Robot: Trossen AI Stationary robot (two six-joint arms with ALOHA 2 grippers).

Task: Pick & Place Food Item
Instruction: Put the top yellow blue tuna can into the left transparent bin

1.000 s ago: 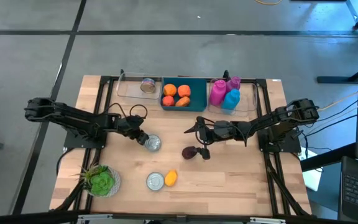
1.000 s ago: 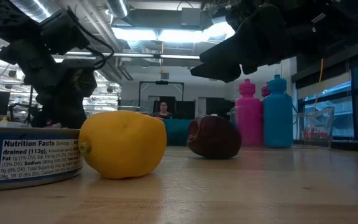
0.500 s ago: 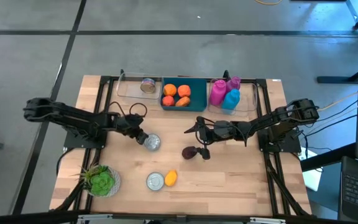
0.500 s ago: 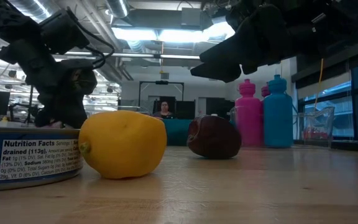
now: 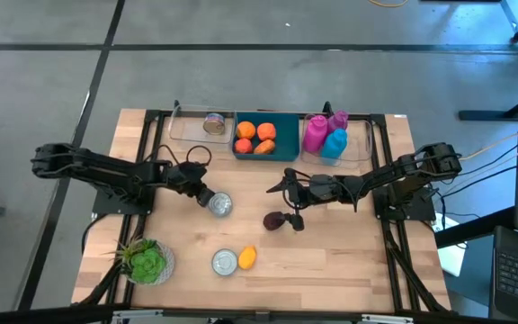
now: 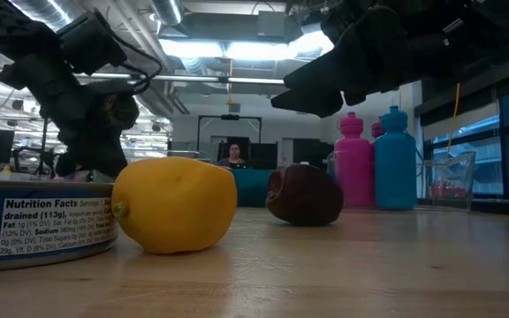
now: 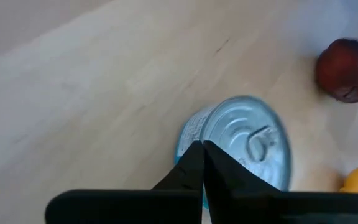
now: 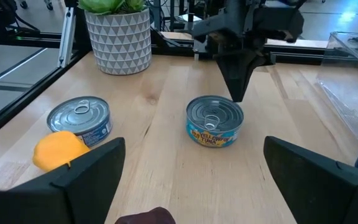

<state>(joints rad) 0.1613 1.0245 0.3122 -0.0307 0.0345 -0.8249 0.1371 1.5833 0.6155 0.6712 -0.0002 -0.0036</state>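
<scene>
**Q:** Where is the food item?

**A:** I log the dark red fruit (image 5: pixel 274 220) lying on the table (image 5: pixel 349 261), near the middle. My right gripper (image 5: pixel 289 200) sits directly over it with fingers spread wide and nothing between them. The right wrist view catches only the fruit's top edge, low between the two fingers (image 8: pixel 82 177).

**Q:** And the left side?

**A:** My left gripper (image 5: pixel 204 195) is pinched fully shut, holding nothing, its tip just above the rim of a tuna can (image 5: pixel 220 206). The left wrist view shows the closed fingertips (image 7: pixel 199 163) over that can's lid; the high view cannot resolve the gap.

**Q:** What does one camera give that another misses?

**A:** The low view shows the fruit resting flat on the wood, beside a lemon (image 6: pixel 174 204) that touches a second can (image 6: pixel 38 219). From above I see that pair well in front of the fruit.

**Q:** Surroundings?

**A:** At the back edge: a teal bin (image 5: pixel 288 135) with orange fruit (image 5: pixel 245 130), a clear tray with another can (image 5: pixel 213 123), and pink (image 5: pixel 314 134) and blue bottles (image 5: pixel 334 144). A potted plant (image 5: pixel 146 261) stands at the front left corner. Nothing lies between the open fingers and the fruit.
</scene>
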